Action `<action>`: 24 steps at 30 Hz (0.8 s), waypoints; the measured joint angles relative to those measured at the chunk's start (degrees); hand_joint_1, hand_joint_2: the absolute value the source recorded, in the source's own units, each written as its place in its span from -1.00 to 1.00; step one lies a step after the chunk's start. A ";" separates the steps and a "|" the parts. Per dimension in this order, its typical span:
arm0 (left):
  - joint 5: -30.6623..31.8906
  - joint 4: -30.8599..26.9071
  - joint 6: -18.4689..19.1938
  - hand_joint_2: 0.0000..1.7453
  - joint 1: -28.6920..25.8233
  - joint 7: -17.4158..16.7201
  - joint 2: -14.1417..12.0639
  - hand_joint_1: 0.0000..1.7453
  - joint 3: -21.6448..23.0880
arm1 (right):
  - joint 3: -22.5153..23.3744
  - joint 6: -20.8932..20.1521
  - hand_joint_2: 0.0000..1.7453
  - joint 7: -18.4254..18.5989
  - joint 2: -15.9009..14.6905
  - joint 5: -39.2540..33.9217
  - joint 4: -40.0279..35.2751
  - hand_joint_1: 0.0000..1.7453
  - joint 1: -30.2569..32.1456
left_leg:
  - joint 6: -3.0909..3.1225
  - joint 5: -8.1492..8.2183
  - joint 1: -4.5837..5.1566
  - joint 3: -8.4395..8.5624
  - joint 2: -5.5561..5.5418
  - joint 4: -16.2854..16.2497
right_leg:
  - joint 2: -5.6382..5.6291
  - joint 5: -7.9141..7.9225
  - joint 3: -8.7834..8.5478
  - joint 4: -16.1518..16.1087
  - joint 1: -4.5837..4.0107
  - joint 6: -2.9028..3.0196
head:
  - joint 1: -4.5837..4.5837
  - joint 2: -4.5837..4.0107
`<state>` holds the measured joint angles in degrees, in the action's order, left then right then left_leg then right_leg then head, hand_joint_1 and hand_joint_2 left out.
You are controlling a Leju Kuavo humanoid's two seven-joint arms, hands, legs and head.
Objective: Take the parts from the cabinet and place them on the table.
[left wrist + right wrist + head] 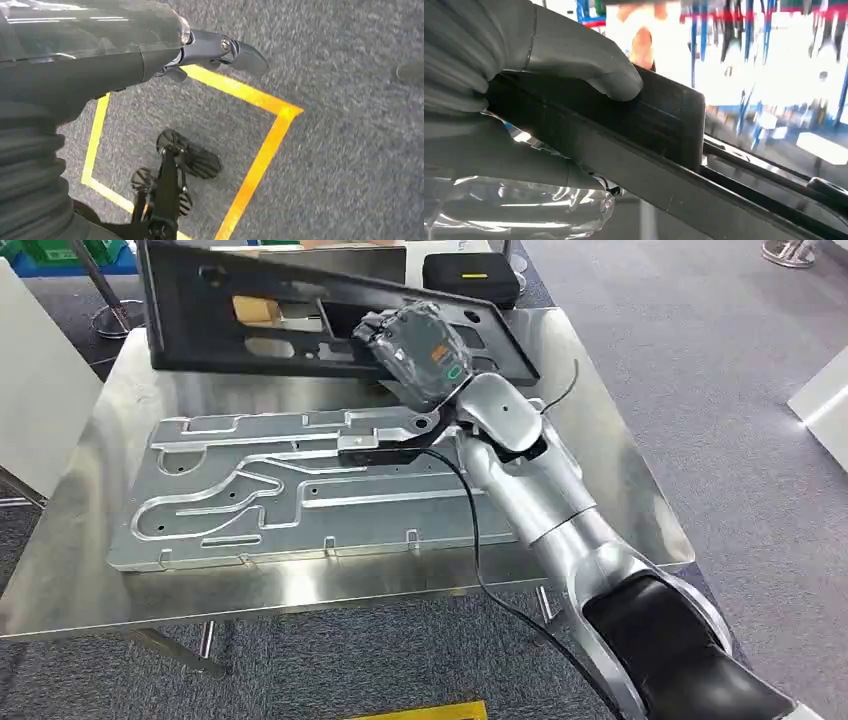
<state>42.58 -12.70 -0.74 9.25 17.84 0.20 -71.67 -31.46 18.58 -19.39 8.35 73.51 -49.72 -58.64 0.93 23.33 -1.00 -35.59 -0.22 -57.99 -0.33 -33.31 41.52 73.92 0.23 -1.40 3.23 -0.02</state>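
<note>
A large black panel part (250,310) with cut-outs stands tilted above the far half of the steel table (80,580). My right hand (415,345) grips its near edge. In the right wrist view the thick grey thumb (574,55) presses on top of the black panel's rim (664,120) while the fingers close beneath it. A flat silver machined plate (300,490) with routed grooves lies on the table in front of the black part. My left hand (220,50) hangs over the grey carpet, holding nothing, with one dark fingertip sticking out.
A black case (470,278) with a yellow label sits at the table's far edge behind the panel. A white board (40,370) leans at the left. Yellow floor tape (260,150) marks the carpet. A black cable (480,550) trails from my right wrist.
</note>
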 joint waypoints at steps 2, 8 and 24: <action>0.00 0.00 0.00 1.00 -0.04 0.00 0.02 -1.00 0.11 | -1.66 0.07 1.00 0.30 0.68 0.67 3.12 1.00 -0.03 | 0.04 0.13 0.00 0.08 -0.19 -0.09 | 0.01 0.74 1.94 2.48 0.13 -0.02 | 0.00 0.00; 0.00 0.02 0.74 1.00 0.66 -0.37 0.65 -1.00 1.44 | -6.17 -5.29 1.00 1.28 2.25 4.40 11.58 1.00 -2.08 | -1.18 0.60 0.15 0.28 -0.52 -0.15 | 0.10 9.29 -5.55 -15.55 -0.84 1.77 | 0.00 0.00; 0.17 0.04 2.23 1.00 1.44 -0.04 1.14 -1.00 2.78 | -10.68 -13.77 1.00 4.37 4.30 3.84 27.12 1.00 -2.38 | -1.88 0.25 0.07 -0.71 -0.22 -0.92 | -0.22 8.10 -6.40 -15.20 -0.40 1.78 | 0.00 0.00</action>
<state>42.75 -12.66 1.49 10.68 17.79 1.33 -68.89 -42.14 4.81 -15.02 12.66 77.35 -22.60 -61.02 -0.95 23.58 -0.93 -36.30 -0.45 -58.91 -0.54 -25.22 35.11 58.72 -0.17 0.38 3.23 -0.02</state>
